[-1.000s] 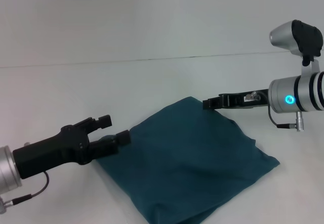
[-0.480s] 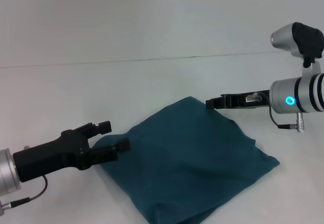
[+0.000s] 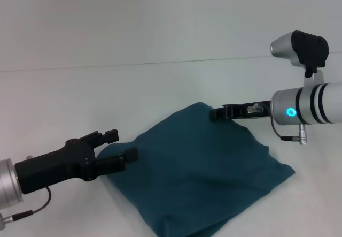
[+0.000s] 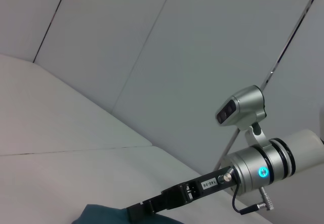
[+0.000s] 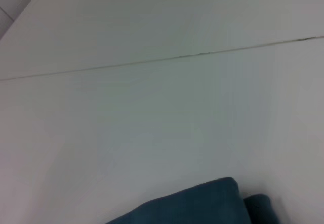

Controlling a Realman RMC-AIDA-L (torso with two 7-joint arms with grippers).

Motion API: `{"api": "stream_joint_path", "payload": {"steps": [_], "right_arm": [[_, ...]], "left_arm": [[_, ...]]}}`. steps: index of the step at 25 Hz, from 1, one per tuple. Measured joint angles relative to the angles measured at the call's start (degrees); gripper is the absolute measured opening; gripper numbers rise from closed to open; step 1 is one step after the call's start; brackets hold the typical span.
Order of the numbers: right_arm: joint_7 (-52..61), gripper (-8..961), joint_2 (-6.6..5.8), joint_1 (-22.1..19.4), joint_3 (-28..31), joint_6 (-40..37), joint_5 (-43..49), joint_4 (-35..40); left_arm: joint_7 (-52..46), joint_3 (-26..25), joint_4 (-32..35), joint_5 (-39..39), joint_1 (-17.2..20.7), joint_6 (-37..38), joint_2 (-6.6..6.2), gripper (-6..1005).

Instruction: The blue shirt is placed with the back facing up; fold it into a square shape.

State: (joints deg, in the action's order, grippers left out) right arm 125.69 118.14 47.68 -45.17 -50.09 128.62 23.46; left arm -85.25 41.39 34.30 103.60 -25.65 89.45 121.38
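Between both grippers, blue shirt [image 3: 200,170] lies folded, roughly square. Left gripper [image 3: 121,145] open, empty, beside its near-left corner; right gripper [image 3: 216,112] at far corner, grip unclear. Prob. grasping step; next: close right gripper on cloth.

A lab or robot test cell is suggested. A plain white bench [image 3: 160,87] is seen under bare, pale grey wall panels [image 4: 152,57] divided by thin dark seams. No household furnishings are shown, only a dark teal shirt [image 3: 197,173] laid out.
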Motion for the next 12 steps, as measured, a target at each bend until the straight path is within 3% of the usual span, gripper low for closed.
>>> {"api": "stream_joint_path", "payload": {"steps": [7, 9, 12], "right_arm": [[0.0, 308, 0.56, 0.0, 0.0, 1.8, 0.1, 0.2], [0.0, 175, 0.57, 0.0, 0.0, 2.2, 0.1, 0.2], [0.0, 178, 0.57, 0.1, 0.0, 2.4, 0.1, 0.2]], "left_arm": [[0.0, 0.1, 0.1, 0.0, 0.1, 0.1, -0.09, 957], [0.0, 0.1, 0.1, 0.1, 0.0, 0.1, -0.09, 957], [0.0, 0.2, 0.1, 0.1, -0.1, 0.2, -0.09, 957]]}}
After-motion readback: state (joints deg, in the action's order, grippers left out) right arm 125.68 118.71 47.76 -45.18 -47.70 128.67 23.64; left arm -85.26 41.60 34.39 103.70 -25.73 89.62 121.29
